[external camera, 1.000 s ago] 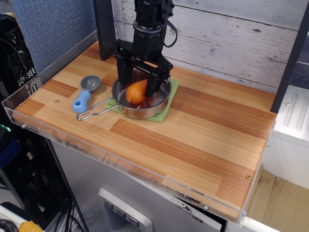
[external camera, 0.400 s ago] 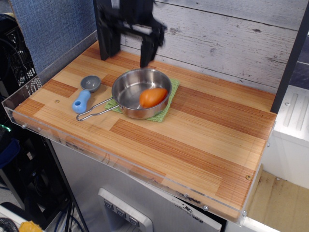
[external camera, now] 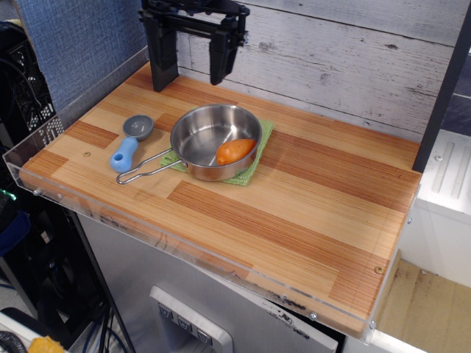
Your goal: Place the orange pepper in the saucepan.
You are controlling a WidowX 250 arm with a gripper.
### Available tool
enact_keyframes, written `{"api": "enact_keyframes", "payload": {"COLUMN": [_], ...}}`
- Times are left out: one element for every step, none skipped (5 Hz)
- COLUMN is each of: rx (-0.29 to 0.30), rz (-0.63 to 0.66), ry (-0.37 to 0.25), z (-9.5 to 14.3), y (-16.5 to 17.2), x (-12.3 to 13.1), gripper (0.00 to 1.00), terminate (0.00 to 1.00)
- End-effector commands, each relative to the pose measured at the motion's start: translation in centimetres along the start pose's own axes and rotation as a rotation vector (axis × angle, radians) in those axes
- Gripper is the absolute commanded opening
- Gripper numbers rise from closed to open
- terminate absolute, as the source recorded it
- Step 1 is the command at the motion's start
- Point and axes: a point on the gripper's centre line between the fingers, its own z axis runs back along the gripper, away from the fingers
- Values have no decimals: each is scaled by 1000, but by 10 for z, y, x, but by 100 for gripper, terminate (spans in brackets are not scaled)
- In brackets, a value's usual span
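Note:
The orange pepper (external camera: 235, 151) lies inside the saucepan (external camera: 199, 132), against its right wall. The shiny steel saucepan stands on a green cloth (external camera: 254, 165) with its wire loop handle (external camera: 143, 169) pointing left and toward the front. My gripper (external camera: 193, 55) hangs high above the table's back left, behind and above the pan, well apart from it. Its two black fingers (external camera: 222, 55) stand wide apart and hold nothing.
A grey-and-blue scoop (external camera: 130, 140) lies left of the pan. The wooden table (external camera: 309, 198) has a clear plastic rim (external camera: 147, 235) along the front and left. A grey plank wall (external camera: 346, 59) stands behind. A black post (external camera: 441, 95) rises at the right.
My gripper was down in the pan around the pepper. It let the pepper go and rose up and back. The pepper settled on the pan's right side.

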Motion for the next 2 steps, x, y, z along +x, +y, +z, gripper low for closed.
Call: {"api": "enact_keyframes", "payload": {"rx": [-2,-2], "rz": [-49,-49], "ry": [-71,-71], "z": [17,17], "y": [5,5], "x": [0,0], "gripper": [100,100], "terminate": [0,100]}}
